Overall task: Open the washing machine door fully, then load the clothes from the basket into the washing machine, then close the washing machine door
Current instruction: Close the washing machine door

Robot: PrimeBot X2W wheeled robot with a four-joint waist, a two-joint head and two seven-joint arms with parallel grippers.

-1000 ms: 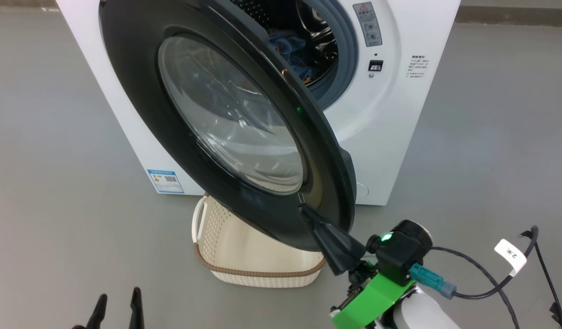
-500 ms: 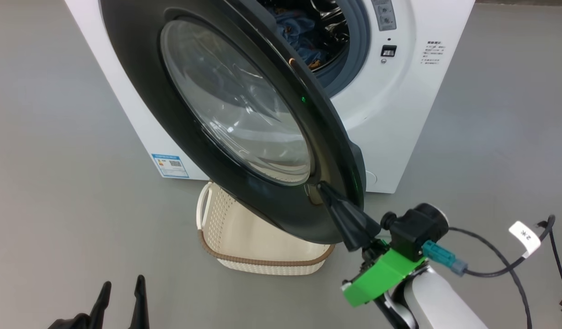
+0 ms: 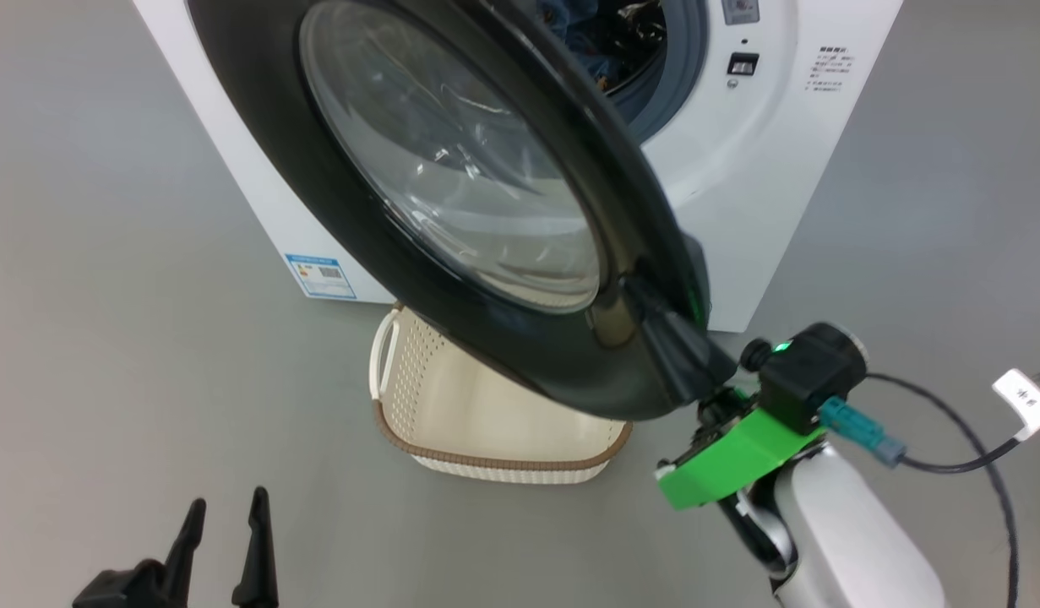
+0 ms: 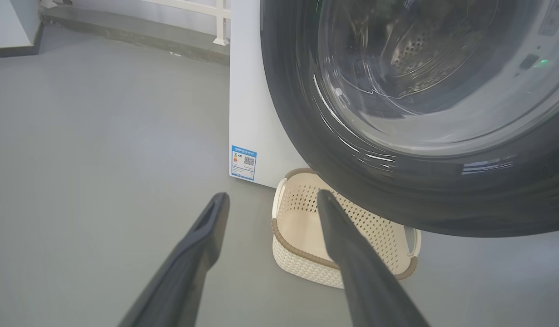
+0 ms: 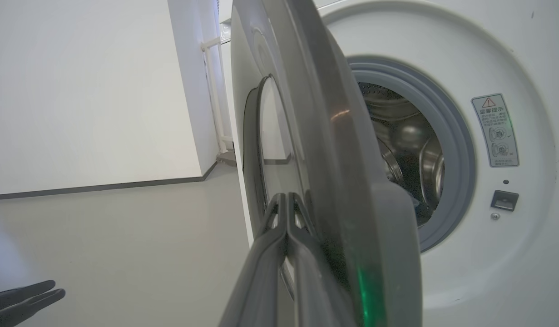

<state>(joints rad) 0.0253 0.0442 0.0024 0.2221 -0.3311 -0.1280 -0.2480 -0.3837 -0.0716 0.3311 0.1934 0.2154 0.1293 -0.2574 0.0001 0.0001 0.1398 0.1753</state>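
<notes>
The washing machine door [image 3: 452,169] stands partly open, its glossy black outer face and glass bowl toward me. My right gripper [image 3: 642,295] is shut, its joined tips [image 5: 284,196] pressed against that outer face near the door's free edge. Past the edge, the white washing machine [image 3: 739,194] shows its grey seal and steel drum [image 5: 411,150], with blue clothes [image 3: 583,25] inside. The cream basket [image 3: 503,463] sits on the floor under the door; its visible bottom is bare. My left gripper [image 3: 225,507] is open and holds nothing, low at the left and well short of the basket [image 4: 302,252].
A black cable with a white tag [image 3: 1022,397] loops from my right wrist. A blue label [image 3: 321,276] marks the machine's lower left corner. Grey floor spreads on both sides. A white wall [image 5: 79,91] stands beyond the door. My left gripper [image 5: 25,295] shows low in the right wrist view.
The head view has shifted. My shut right gripper has moved forward along the door's lower outer face toward its free edge, and the door has swung closer to the machine. The left gripper stays open.
</notes>
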